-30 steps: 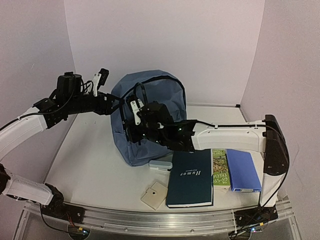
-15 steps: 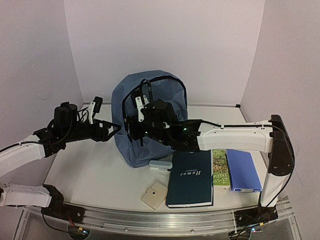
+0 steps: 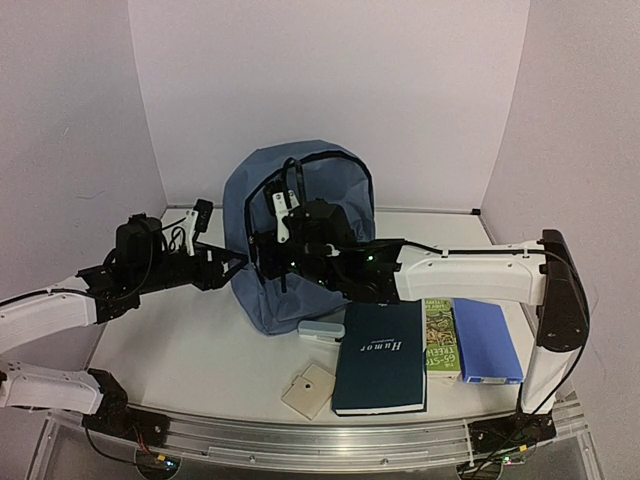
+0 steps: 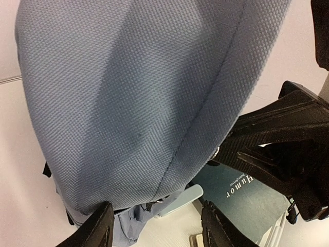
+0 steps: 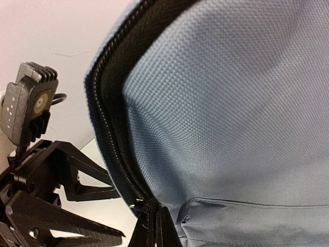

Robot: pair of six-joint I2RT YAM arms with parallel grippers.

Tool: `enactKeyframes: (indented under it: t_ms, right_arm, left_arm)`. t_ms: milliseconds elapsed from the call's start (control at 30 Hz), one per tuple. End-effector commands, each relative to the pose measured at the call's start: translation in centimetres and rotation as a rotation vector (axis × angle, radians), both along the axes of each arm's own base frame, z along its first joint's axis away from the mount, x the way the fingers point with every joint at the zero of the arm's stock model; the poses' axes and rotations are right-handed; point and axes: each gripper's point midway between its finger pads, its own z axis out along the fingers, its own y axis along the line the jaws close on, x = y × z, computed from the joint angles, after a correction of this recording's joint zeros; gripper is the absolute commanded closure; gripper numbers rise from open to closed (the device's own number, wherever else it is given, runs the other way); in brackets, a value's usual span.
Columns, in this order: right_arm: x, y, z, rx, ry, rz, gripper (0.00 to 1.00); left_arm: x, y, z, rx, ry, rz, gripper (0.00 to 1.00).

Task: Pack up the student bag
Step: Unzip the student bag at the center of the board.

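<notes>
The slate-blue student bag (image 3: 315, 190) stands upright at the table's middle. It fills the left wrist view (image 4: 128, 87) and the right wrist view (image 5: 231, 118). My right gripper (image 3: 262, 252) is at the bag's left edge. It is shut (image 5: 157, 230) on a black pull tab at the lower end of the bag's black zipper (image 5: 110, 134). My left gripper (image 3: 232, 264) is open (image 4: 157, 231) just left of the bag's lower side, with the fabric above and between its fingers, holding nothing. The bag's inside is hidden.
In front of the bag lie a small light-blue case (image 3: 322, 331), a dark teal "Humor" book (image 3: 380, 355), a green book (image 3: 440, 335), a blue book (image 3: 487, 340) and a beige square pad (image 3: 308, 390). The case (image 4: 180, 198) and the teal book (image 4: 247, 200) lie beyond my left fingers.
My left arm has dropped from high beside the bag and moved right toward the bag's lower left side. My right gripper rose slightly with the zipper tab, then held still.
</notes>
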Motion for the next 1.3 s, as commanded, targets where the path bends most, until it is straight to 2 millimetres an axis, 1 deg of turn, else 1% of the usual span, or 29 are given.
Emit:
enactKeyframes:
  t_ms: [0,67,100,300,367,633,767,933,1033,1133,1267]
  right_arm:
    - [0.0,-0.6,5.3,0.132,-0.047,-0.019,1.00]
    - [0.0,-0.6,5.4,0.133,-0.046,-0.018,1.00]
    - [0.0,-0.6,5.4,0.134,-0.046,-0.018,1.00]
    - [-0.1,-0.4,5.1,0.131,-0.040,-0.015,1.00]
    - [0.0,-0.4,4.8,0.128,-0.037,-0.015,1.00]
    - [0.1,-0.2,4.2,0.119,-0.032,-0.018,1.00]
    - [0.2,-0.2,4.0,0.112,-0.035,-0.026,1.00]
    - [0.7,-0.6,3.8,0.101,-0.045,-0.059,1.00]
    - [1.3,-1.4,4.4,0.085,-0.070,-0.110,1.00]
    - [2.0,-2.3,5.6,0.068,-0.113,-0.170,1.00]
    - [2.7,-3.1,7.9,0.047,-0.178,-0.233,1.00]
  left_arm:
    - [0.9,-1.4,2.6,-0.036,-0.098,0.004,0.42]
    - [1.1,-2.0,2.9,-0.026,-0.113,0.007,0.42]
    - [1.4,-2.1,2.6,-0.015,-0.112,0.016,0.42]
    - [2.8,-2.0,2.9,-0.011,-0.134,0.093,0.54]
    - [3.3,-2.1,3.1,-0.014,-0.139,0.115,0.56]
    - [4.3,-3.0,3.6,-0.042,-0.143,0.132,0.68]
    - [4.6,-3.4,3.7,-0.049,-0.142,0.130,0.78]
    - [5.0,-3.7,3.5,-0.045,-0.142,0.138,0.94]
    - [5.4,-3.4,2.7,-0.026,-0.125,0.170,1.00]
    - [5.9,-2.7,1.7,-0.011,-0.108,0.213,1.00]
    - [6.0,-2.0,0.5,0.006,-0.081,0.253,1.00]
